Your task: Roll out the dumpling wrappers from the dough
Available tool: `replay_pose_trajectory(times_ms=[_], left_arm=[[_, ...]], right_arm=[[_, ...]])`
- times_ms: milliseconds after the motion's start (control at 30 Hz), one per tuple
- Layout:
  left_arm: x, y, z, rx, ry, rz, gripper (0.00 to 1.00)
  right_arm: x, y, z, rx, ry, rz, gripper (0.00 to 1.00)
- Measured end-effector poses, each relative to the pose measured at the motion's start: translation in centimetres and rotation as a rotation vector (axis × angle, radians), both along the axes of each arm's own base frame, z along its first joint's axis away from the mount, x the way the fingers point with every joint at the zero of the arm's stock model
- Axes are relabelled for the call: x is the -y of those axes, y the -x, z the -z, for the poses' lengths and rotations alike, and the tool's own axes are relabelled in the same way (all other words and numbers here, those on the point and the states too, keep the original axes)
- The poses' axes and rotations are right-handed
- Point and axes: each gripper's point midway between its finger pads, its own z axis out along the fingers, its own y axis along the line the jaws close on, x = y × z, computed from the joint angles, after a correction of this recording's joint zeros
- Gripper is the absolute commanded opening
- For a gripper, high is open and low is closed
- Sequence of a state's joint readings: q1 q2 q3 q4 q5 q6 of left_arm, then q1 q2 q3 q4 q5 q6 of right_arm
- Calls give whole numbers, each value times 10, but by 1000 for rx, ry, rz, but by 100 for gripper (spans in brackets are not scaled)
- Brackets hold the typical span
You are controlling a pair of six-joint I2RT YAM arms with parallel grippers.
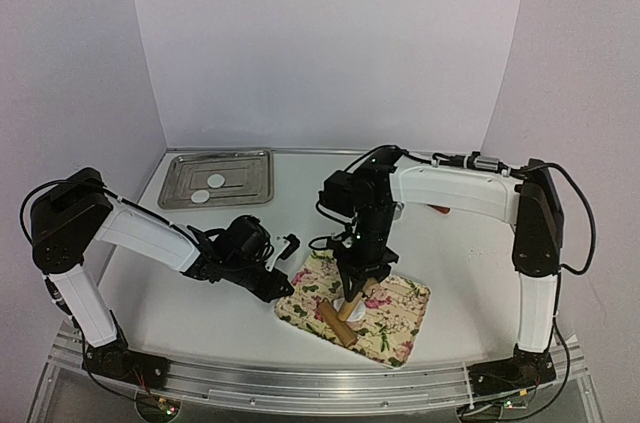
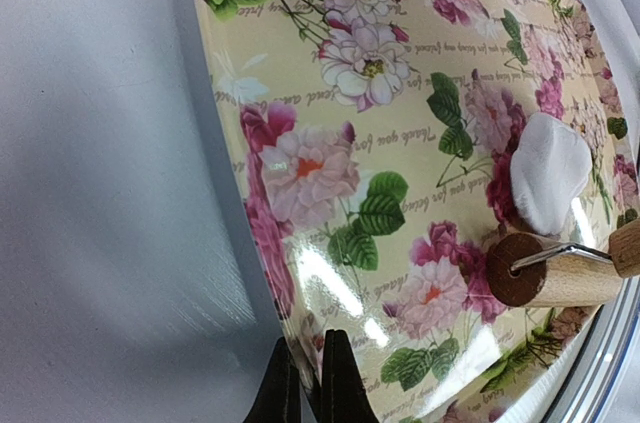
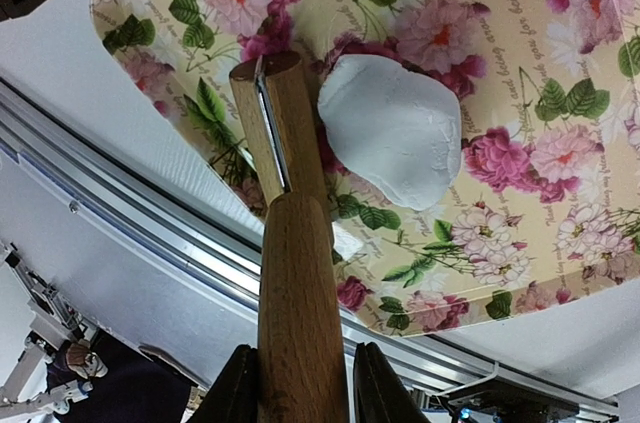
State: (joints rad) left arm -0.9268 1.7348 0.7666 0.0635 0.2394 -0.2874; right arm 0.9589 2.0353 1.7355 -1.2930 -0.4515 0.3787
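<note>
Right wrist: wooden rolling pin (image 3: 290, 273) beside lumpy white dough (image 3: 392, 128).

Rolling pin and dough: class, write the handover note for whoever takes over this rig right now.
Left gripper: shut at the floral tray's edge.
Right gripper: shut on the rolling pin's handle, roller beside the dough lump on that tray.
Done: two dumpling wrappers lie in the metal tray at the far left.
To do: the lump is thick and uneven; roll it flat.
</note>
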Motion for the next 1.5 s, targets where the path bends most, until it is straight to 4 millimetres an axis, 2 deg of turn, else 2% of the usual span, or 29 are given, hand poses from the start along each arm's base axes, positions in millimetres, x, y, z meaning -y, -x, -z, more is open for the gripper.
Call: replay_pose_trajectory(times_ms=[233,467,567,633,733,800,933,1033,1167,1267,1367,1500], left_arm=[[-1,1,-1,9,13,0,2],[-15,18,-4,8,22,15,19],[-17,24,-17,21,56,25,31],[-17,25,-30,41,90,25,42],[-16,23,-50,69,140,12,50],[-16,21,-56,78,153,-3,58],[-17,15,-56,35,115,-60,65],[-8,1,-67,-19,102,-104,68],[10,-28,-99,-69,155,-162,69],[18,-41,-110,-113,170,-187,68],[23,-52,-104,-169,145,-213,67],[25,-61,-86,-248,90,-237,66]], right_arm=[[-2,1,-6,56,1,2,0],[5,-15,-25,269,-48,4,0],[10,-23,-40,352,-92,9,0],[13,-30,-53,400,-135,14,0],[15,-50,-73,469,-206,38,0],[18,-63,-80,498,-232,58,0],[31,-92,-80,521,-247,129,0],[41,-100,-74,500,-243,180,0],[44,-88,-72,437,-263,258,0],[50,-72,-76,390,-280,338,0],[57,-58,-84,349,-297,421,0],[55,-54,-91,312,-317,492,0]])
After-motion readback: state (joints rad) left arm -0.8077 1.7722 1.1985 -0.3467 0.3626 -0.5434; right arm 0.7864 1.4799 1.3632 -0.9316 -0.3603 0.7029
